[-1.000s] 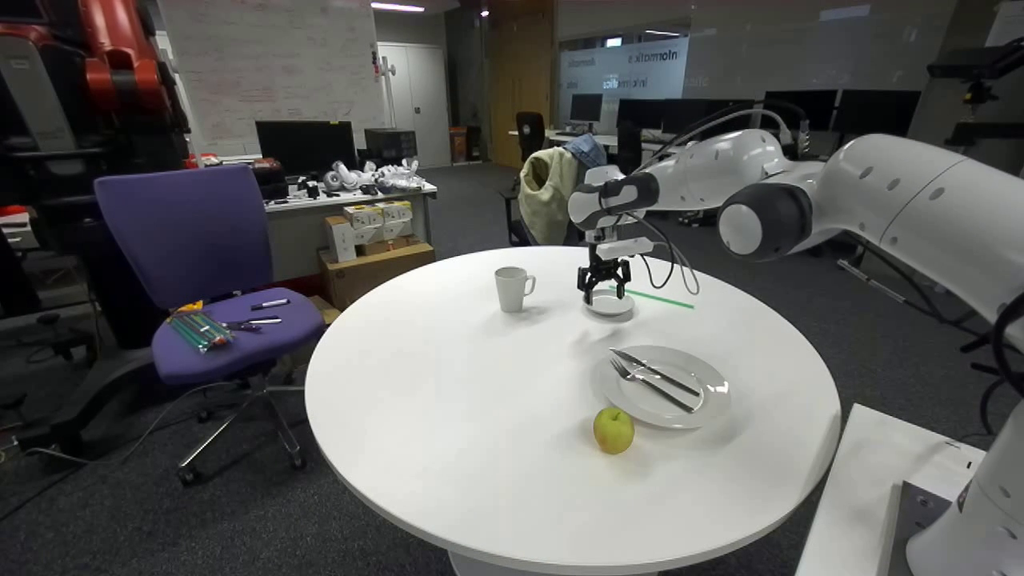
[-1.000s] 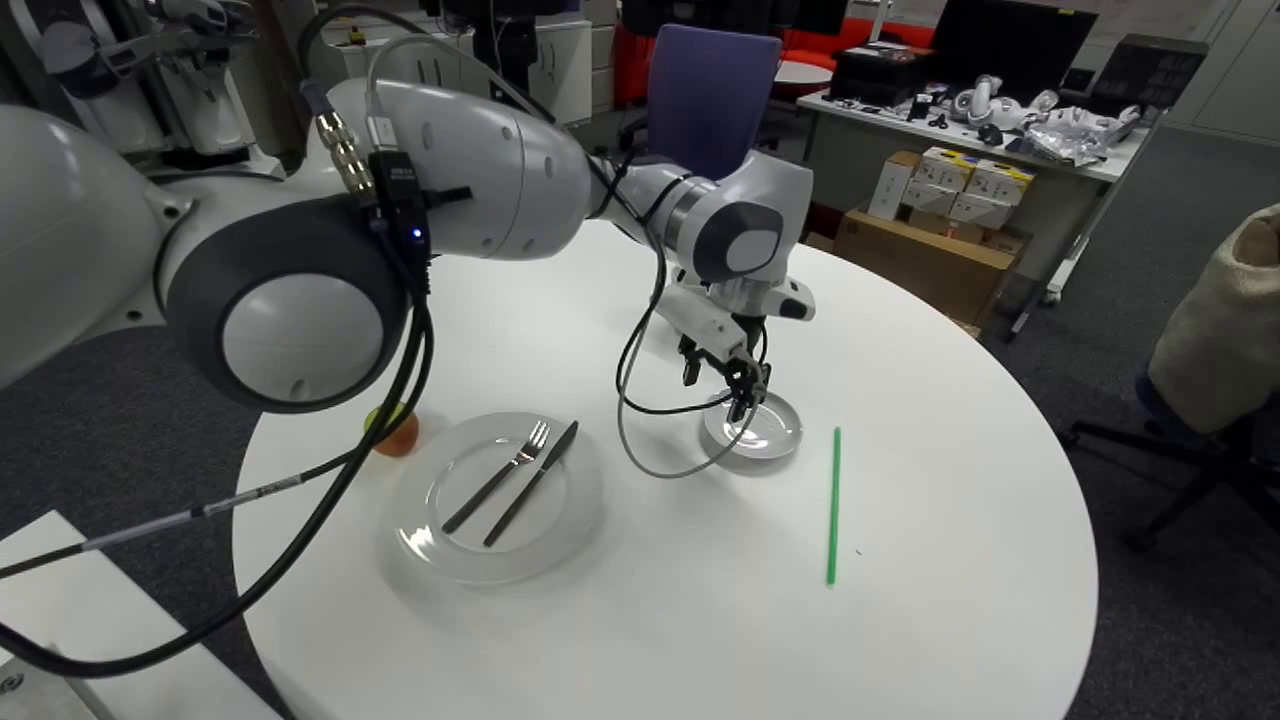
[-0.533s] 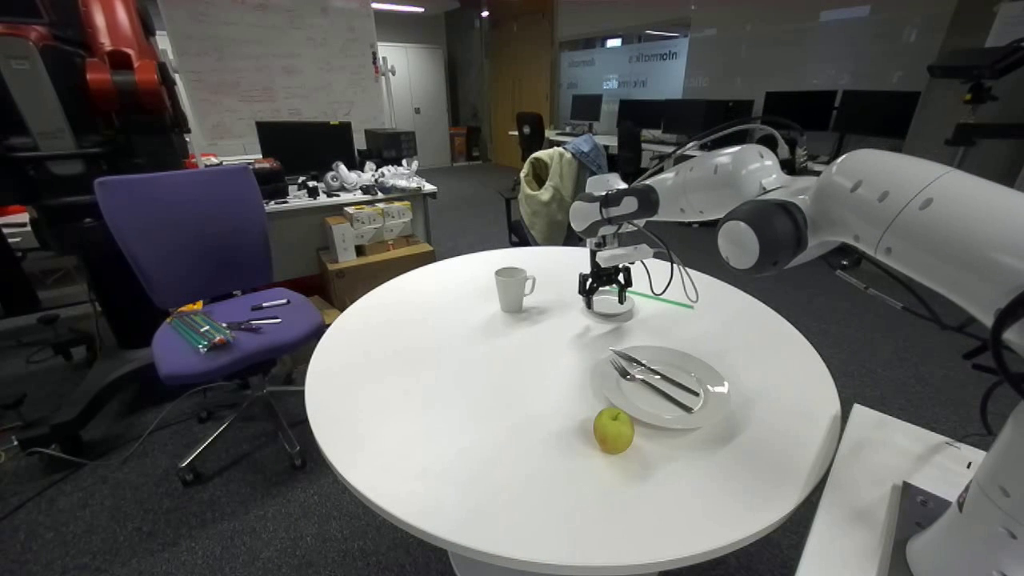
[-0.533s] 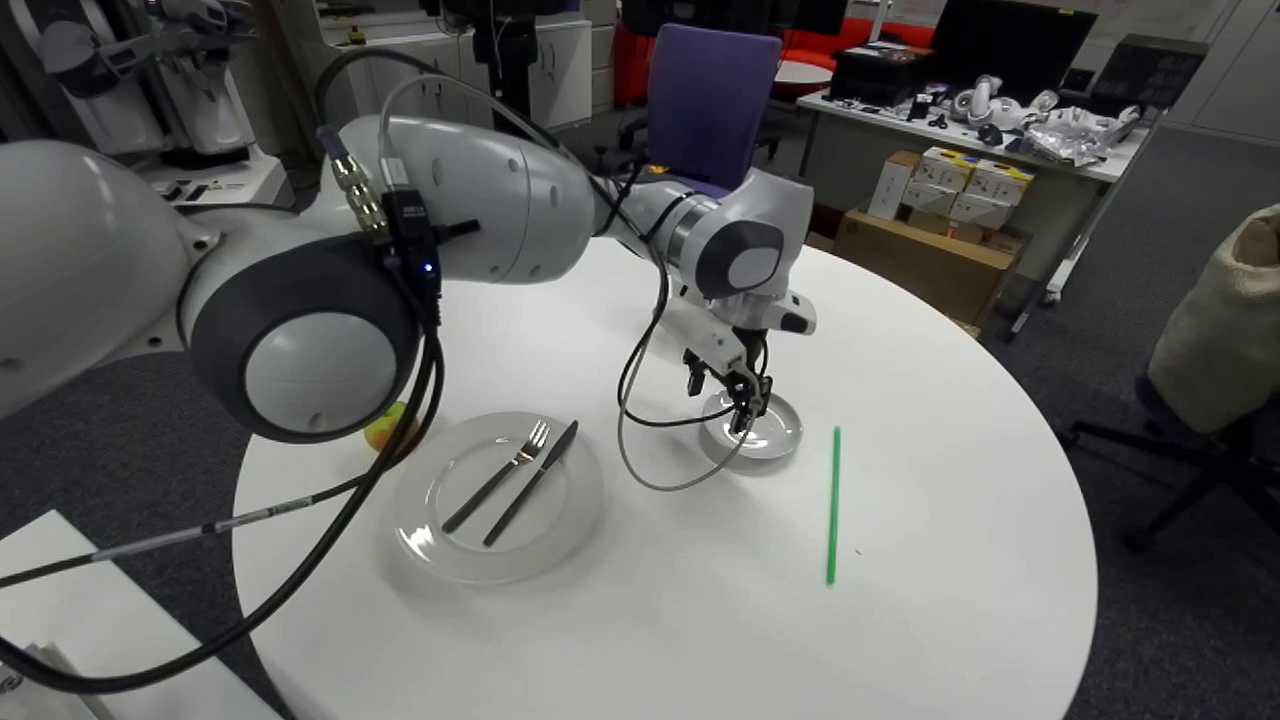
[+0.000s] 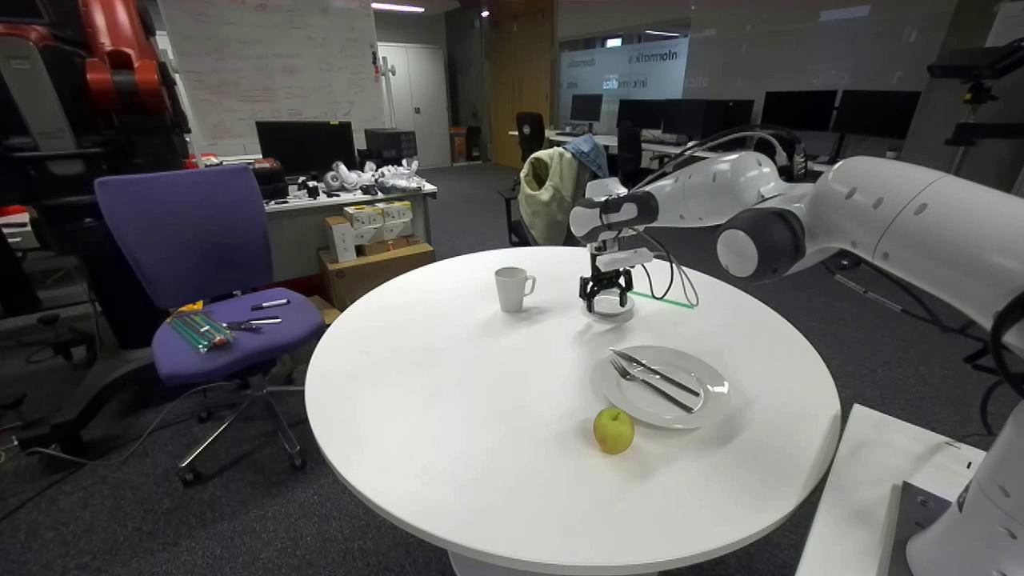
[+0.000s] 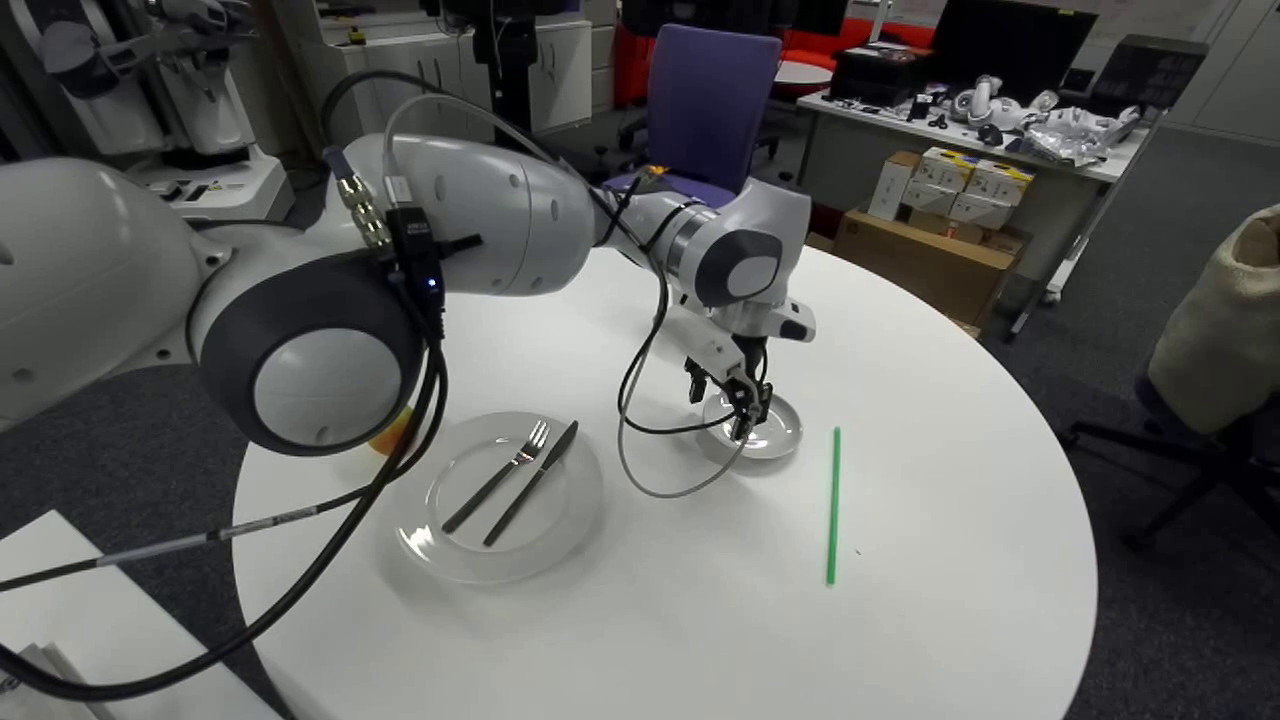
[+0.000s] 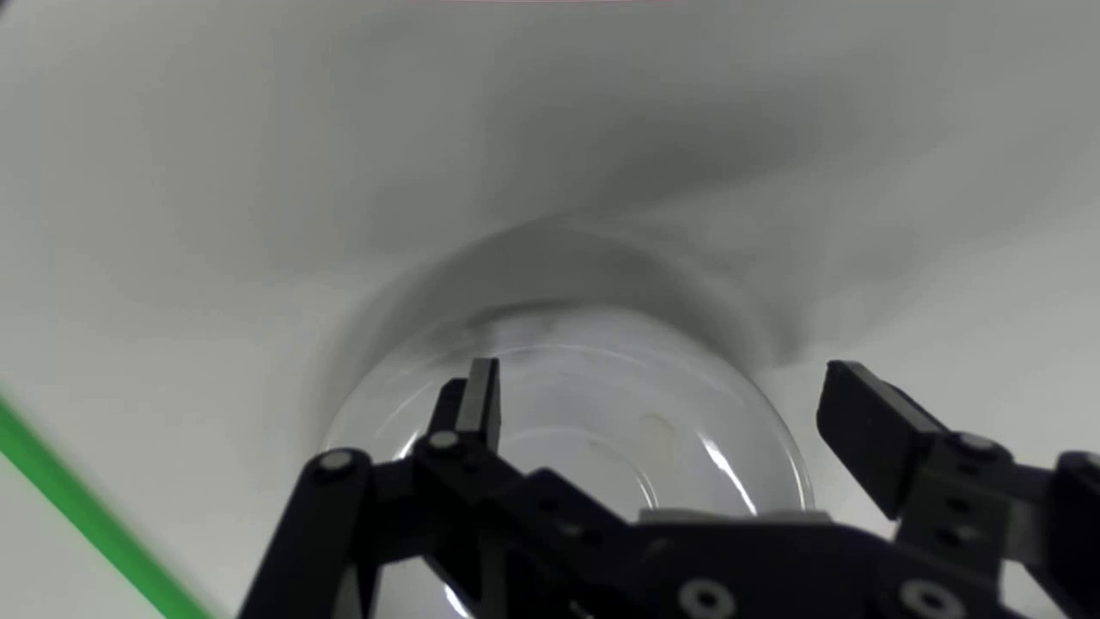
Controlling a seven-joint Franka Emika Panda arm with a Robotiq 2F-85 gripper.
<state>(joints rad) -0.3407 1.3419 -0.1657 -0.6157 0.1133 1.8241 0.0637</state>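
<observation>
- The hand (image 5: 606, 304) points down low over a small white dish (image 7: 593, 395), its two fingers (image 7: 868, 430) spread wide apart.
- In the wrist view, a finger stands over the left part of the dish and its partner beyond the right rim, so that rim runs between them; whether either touches the dish, I cannot tell.
- The dish sits on the far part of the round white worktop (image 5: 448, 400) in an exterior view, to the right of an upright white mug (image 5: 510, 290) whose handle faces right.
- A straight green stick (image 6: 834, 505) lies on the worktop near the dish but apart from it: right of it in an exterior view, left of it in the wrist view.
- Nearer lies a large white plate (image 5: 640, 402) carrying a fork (image 6: 490, 489) and a knife (image 6: 530, 487) side by side, the knife's tip at the plate's rim.
- A yellow-green apple (image 5: 614, 432) rests just beside the plate's near edge.
- The white arm (image 5: 912, 200) reaches in from the right; a purple chair (image 5: 188, 232) stands left of the worktop.
</observation>
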